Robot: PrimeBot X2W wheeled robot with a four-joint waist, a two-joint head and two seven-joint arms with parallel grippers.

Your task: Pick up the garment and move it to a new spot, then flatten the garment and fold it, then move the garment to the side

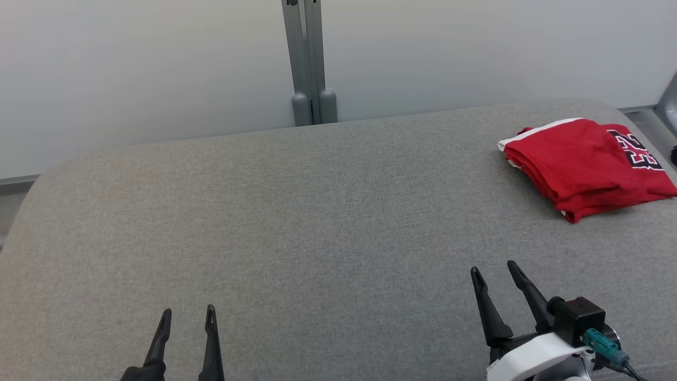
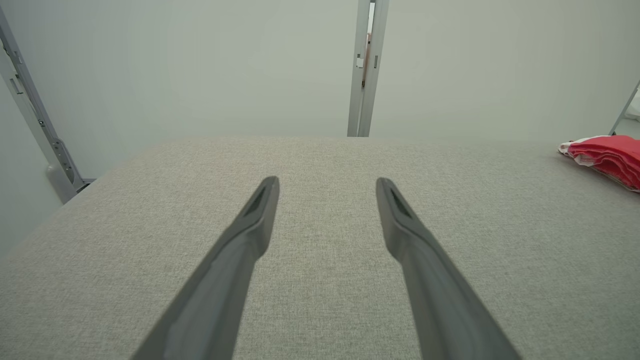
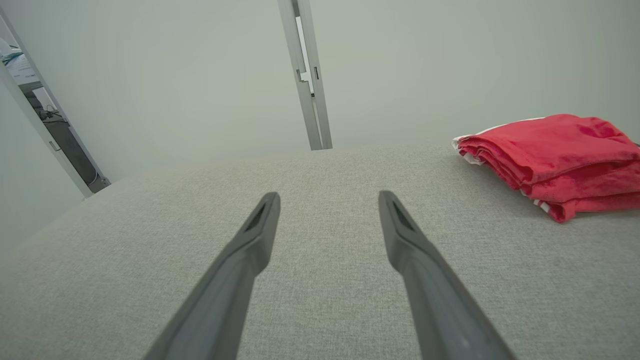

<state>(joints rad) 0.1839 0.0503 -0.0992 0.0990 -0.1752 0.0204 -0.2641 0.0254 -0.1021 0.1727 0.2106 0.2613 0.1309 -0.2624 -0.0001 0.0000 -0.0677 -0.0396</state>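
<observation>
Red garment (image 1: pixel 587 166) lies folded at two o'clock on the grey bench (image 1: pixel 317 222), well apart from both hands; left hand (image 1: pixel 189 311) at seven o'clock and right hand (image 1: pixel 493 267) at five o'clock stand open, empty; folding and the move aside appear done, with little left.

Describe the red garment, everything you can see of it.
The red garment looks like thin, jersey-like fabric, with white trim along one edge and black, white-outlined characters on its top face. It lies folded into a compact stack of layers, slightly rumpled, at the far right of the grey padded surface. It rests on that surface, and nothing grips it.
</observation>
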